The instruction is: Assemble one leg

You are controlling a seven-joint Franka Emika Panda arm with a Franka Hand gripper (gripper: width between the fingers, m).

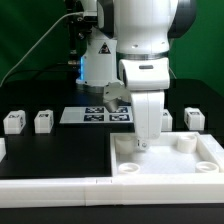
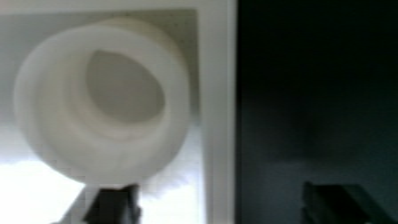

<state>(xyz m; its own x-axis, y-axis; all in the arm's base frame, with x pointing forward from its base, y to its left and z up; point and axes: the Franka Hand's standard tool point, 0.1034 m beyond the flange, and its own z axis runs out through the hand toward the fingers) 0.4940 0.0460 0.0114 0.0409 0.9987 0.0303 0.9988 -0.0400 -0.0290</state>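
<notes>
White tabletop (image 1: 165, 170) sits at the surface's (image 1: 50, 150) near edge; the pincer (image 1: 140, 147), part open and empty, hangs over its corner socket (image 2: 98, 100). A leg (image 1: 195, 117) lies flat beyond it, toward the far edge, exterior view's right.

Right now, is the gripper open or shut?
Open. The gripper shows its fingers partly apart in the wrist view, holding nothing.
</notes>
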